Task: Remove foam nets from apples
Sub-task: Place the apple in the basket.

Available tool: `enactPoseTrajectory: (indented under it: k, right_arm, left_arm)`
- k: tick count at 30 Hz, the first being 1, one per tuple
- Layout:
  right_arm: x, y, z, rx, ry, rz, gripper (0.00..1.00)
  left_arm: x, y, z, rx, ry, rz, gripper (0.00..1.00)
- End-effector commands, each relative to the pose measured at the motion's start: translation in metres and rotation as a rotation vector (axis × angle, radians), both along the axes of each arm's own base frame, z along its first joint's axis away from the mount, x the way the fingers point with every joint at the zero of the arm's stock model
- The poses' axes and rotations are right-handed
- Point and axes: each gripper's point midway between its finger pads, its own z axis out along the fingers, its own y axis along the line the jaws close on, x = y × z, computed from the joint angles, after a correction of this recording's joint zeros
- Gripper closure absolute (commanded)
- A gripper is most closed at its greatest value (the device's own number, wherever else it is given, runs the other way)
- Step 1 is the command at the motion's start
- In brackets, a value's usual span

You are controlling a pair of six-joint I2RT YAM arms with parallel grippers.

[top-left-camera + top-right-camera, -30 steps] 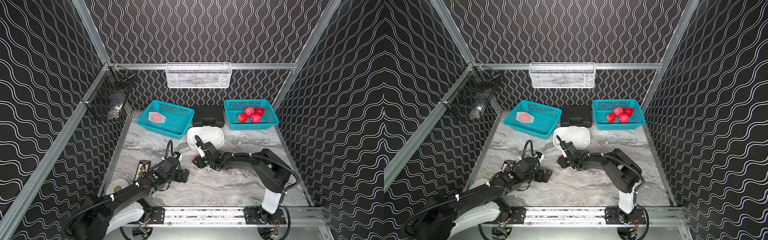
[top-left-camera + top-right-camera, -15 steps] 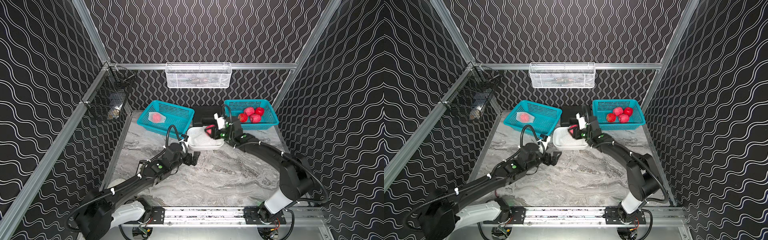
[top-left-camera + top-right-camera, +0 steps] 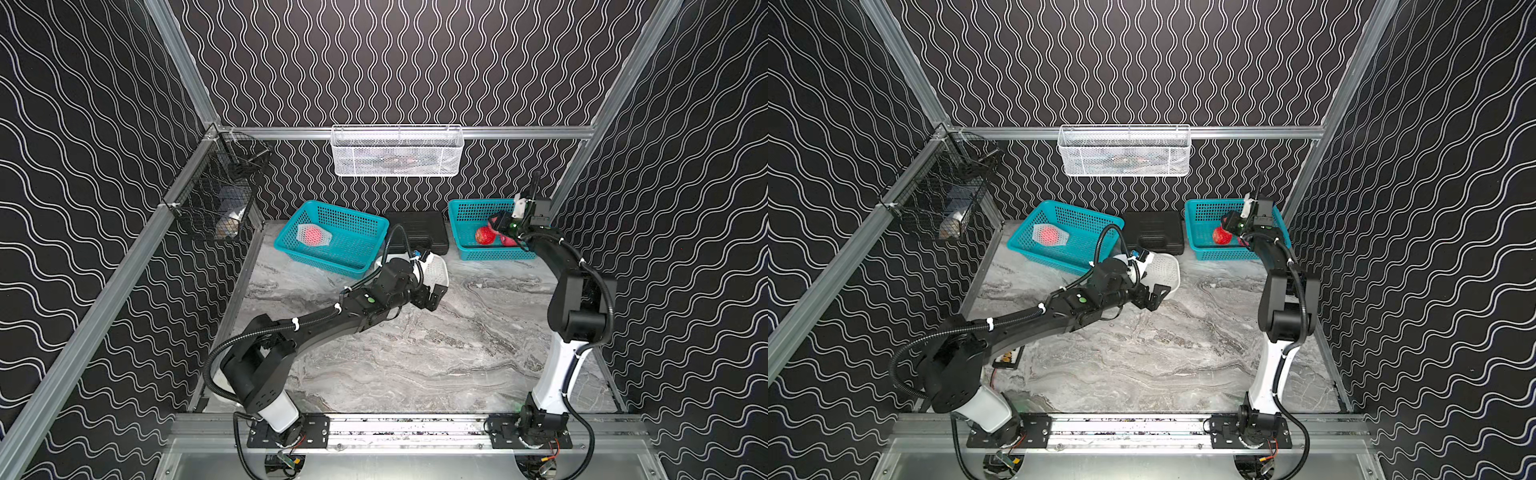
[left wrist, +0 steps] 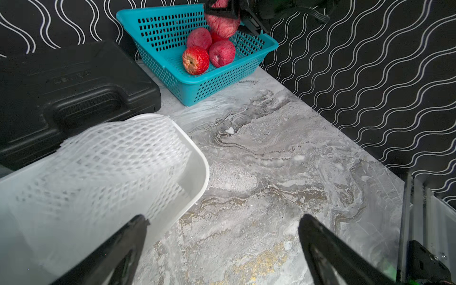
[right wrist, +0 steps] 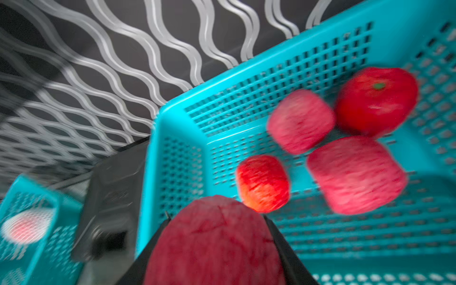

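Your right end effector (image 5: 217,219), clamped on a bare apple (image 5: 214,246), has swung over the teal basket (image 3: 486,252), and your left end effector (image 4: 222,219) gapes empty, so one netted apple (image 3: 313,235) remains.

Bright, even light, soft shadows; top views sharp; right wrist view motion-blurred; foam net (image 4: 103,158) seemingly defocused.

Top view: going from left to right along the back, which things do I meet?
black wire basket → teal basket with a netted apple → black case → second teal basket with bare apples
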Motion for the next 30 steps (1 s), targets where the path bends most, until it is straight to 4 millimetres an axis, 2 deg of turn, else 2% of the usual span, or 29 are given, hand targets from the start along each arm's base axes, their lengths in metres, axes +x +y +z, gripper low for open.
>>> enactPoseTrajectory:
  k: [1,6,9,12,13,14,17,20,21,26,28,30]
  right_arm:
    - [0.012,-0.026,-0.018,-0.028,0.035,-0.039,0.62]
    - [0.041,-0.041,-0.044,-0.063,0.082,-0.038,0.57]
    - [0.052,-0.046,-0.054,-0.074,0.087,-0.047,0.43]
    - [0.059,-0.047,-0.053,-0.071,0.081,-0.050,0.25]
    - [0.060,-0.048,-0.051,-0.074,0.074,-0.056,0.21]
    - [0.061,-0.048,-0.049,-0.075,0.069,-0.057,0.20]
    - [0.059,-0.052,-0.034,-0.090,0.048,-0.074,0.16]
    - [0.055,-0.053,-0.006,-0.114,-0.003,-0.080,0.01]
    - [0.053,-0.052,0.004,-0.117,-0.021,-0.079,0.00]
    - [0.040,-0.044,0.054,-0.114,-0.078,-0.045,0.00]
    - [0.028,-0.038,0.082,-0.101,-0.117,-0.033,0.00]
    - [0.013,-0.033,0.101,-0.073,-0.148,-0.037,0.00]
  left_arm:
    - [0.005,0.008,0.001,0.000,-0.020,0.055,0.00]
    - [0.008,0.018,-0.008,0.051,-0.016,0.096,0.01]
    - [0.008,0.021,-0.010,0.069,-0.014,0.109,0.01]
    - [0.008,0.022,-0.011,0.074,-0.016,0.106,0.01]
    - [0.007,0.023,-0.011,0.077,-0.014,0.108,0.01]
    - [0.007,0.024,-0.010,0.081,-0.013,0.110,0.01]
    - [0.007,0.027,-0.009,0.091,-0.013,0.115,0.01]
    - [0.007,0.031,-0.007,0.100,-0.017,0.124,0.01]
    - [0.007,0.032,-0.004,0.099,-0.024,0.123,0.01]
    - [0.012,0.038,0.006,0.116,-0.039,0.139,0.00]
    - [0.015,0.043,0.015,0.107,-0.051,0.149,0.01]
    - [0.019,0.049,0.023,0.092,-0.065,0.164,0.01]
